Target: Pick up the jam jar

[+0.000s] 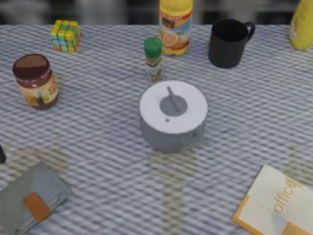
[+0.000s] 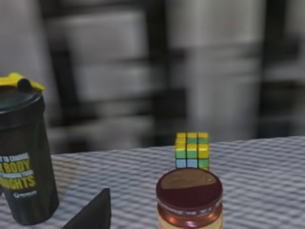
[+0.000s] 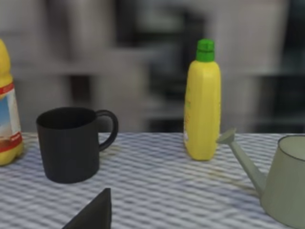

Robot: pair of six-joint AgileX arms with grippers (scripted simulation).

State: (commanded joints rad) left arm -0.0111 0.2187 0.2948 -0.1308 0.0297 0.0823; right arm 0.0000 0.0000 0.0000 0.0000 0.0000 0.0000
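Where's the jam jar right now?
The jam jar stands upright at the top view's left side, nearer than the colour cube and left of the spice bottle.

"office" on the orange-and-white booklet (image 1: 276,205), "BODY" and "NIGHTS" in yellow on the black shaker bottle (image 2: 24,176)

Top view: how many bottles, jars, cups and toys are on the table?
Bottles: 3, the juice bottle, spice bottle, yellow bottle
Jars: 1, the jam jar
Cups: 1, the black mug
Toys: 1, the puzzle cube
Total: 6
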